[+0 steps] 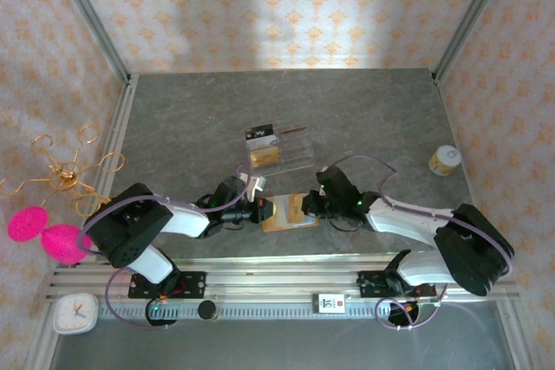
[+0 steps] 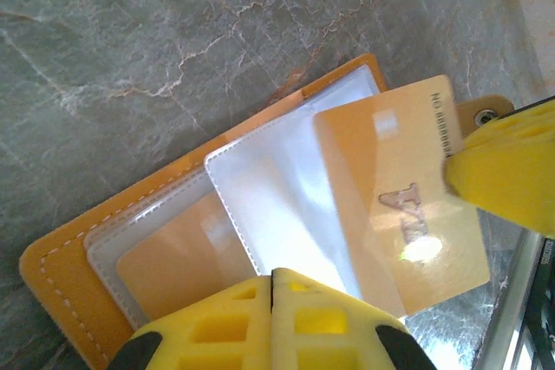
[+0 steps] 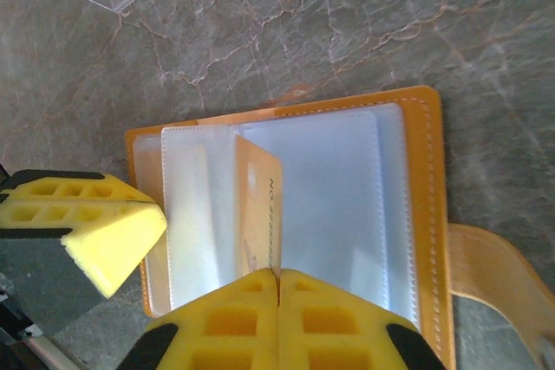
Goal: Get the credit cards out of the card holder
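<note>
From the near edge of the table (image 1: 191, 119), the left arm (image 1: 186, 218) reaches low and to the right, and the right arm (image 1: 408, 218) folds in low from the other side. Their wrists nearly meet over the card holder (image 2: 52, 275). The holder lies open and flat between the two sets of jaws, orange cover down and clear plastic sleeves (image 2: 277, 188) facing up. The left gripper (image 2: 273, 301) has its yellow fingers pressed together with only a thin seam between them. Its tips sit on the holder's edge at the end away from the closing tab. I cannot tell whether they pinch a sleeve or only press down. The right gripper (image 3: 277, 288) comes in from the holder's tab end, jaws clamped on a credit card (image 3: 260, 205). The card is golden-orange, with "NO" and digits printed along one edge. It stands out of the sleeves straight ahead of those fingertips, partly drawn out, with its far end over the plastic. Seen from the left wrist, the same card fans out towards the tab end, and one yellow finger of the right gripper covers its corner. Beyond both grippers, further up the table, stands a clear acrylic stand (image 1: 290, 149), apart from the holder. Well off past the right gripper's side sits a small yellow pot (image 1: 445, 160).
</note>
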